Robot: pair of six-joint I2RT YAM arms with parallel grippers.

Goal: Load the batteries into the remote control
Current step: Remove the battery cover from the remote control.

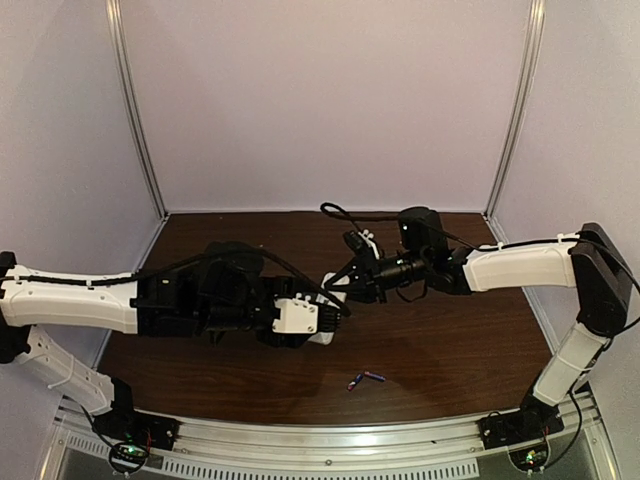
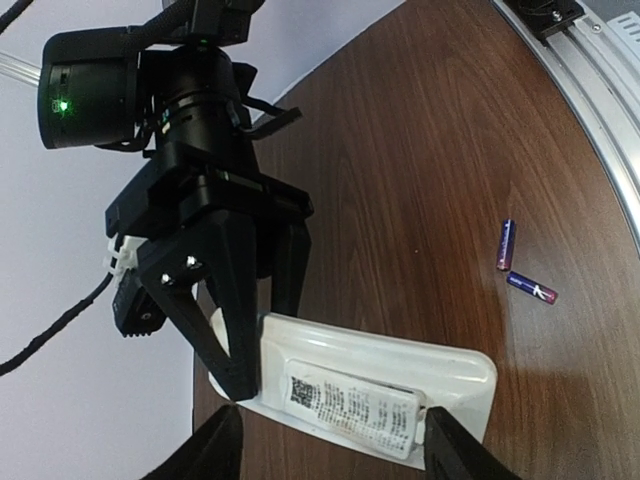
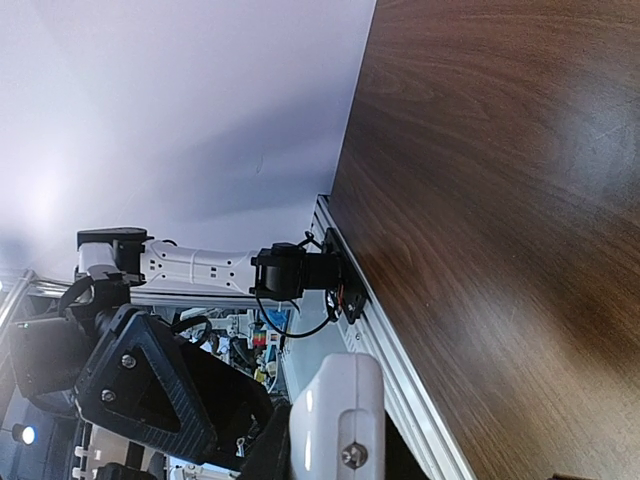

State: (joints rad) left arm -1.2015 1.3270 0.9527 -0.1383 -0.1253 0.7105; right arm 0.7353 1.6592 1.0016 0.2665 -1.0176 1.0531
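The left wrist view shows the right gripper [image 2: 262, 352] pinching the remote control [image 2: 380, 375] at its left end. The left gripper [image 2: 330, 455] flanks it, contact unclear. The batteries [image 2: 520, 265] lie at right on the dark wooden table [image 2: 420, 150], with lilac walls [image 1: 320, 100] behind.

Batteries [image 2: 507, 244]: two, both bluish-purple with a reddish end.
Remote control [image 2: 450, 365]: one white bar.
Printed label [image 2: 350, 405]: one, on the upturned face of that bar.
Robot arms: two, a left arm [image 1: 70, 300] and a right arm [image 1: 515, 265].
Grippers: two, the left gripper [image 2: 333, 448] and the right gripper [image 2: 258, 345].
Fingers per gripper: two.
Table [image 2: 430, 150]: one.
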